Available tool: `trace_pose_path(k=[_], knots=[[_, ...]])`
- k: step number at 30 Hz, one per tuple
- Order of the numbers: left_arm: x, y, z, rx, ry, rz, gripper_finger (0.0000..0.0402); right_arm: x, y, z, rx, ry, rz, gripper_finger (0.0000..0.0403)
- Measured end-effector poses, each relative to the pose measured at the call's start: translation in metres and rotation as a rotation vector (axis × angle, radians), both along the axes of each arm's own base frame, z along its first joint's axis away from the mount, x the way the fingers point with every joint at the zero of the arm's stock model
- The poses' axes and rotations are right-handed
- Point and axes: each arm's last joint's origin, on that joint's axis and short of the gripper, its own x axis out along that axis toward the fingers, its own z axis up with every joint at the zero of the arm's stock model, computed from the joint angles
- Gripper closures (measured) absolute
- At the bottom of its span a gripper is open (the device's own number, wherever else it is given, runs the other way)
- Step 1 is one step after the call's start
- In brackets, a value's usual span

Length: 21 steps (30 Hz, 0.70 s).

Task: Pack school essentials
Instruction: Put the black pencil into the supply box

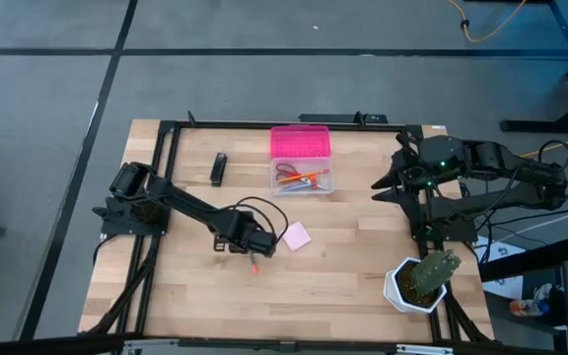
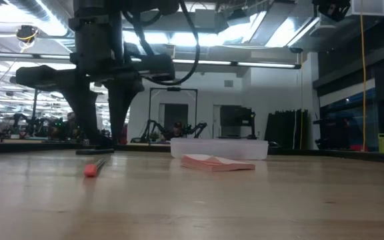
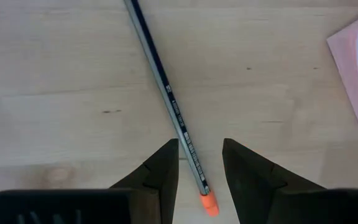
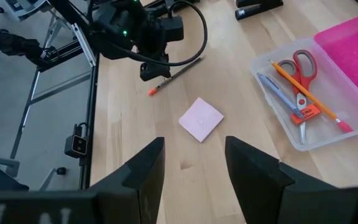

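We see the left gripper low over the table, its fingers apart on either side of a dark pencil with an orange eraser tip, seemingly lined up to pinch it. The pink notepad lies just beside it. Scissors and pens already sit in the clear box. The right gripper waits open, well away. The pencil's far end is cut off.
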Motion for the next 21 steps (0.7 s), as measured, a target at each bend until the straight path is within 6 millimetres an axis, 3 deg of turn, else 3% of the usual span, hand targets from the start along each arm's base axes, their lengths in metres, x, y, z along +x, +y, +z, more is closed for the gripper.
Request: trace_pose_path(k=[21], knots=[[-0.007, 0.002, -0.036, -0.005, 0.022, 0.073, 0.0284, 0.000, 0.000, 0.000, 0.001, 0.000, 0.000, 0.0234]])
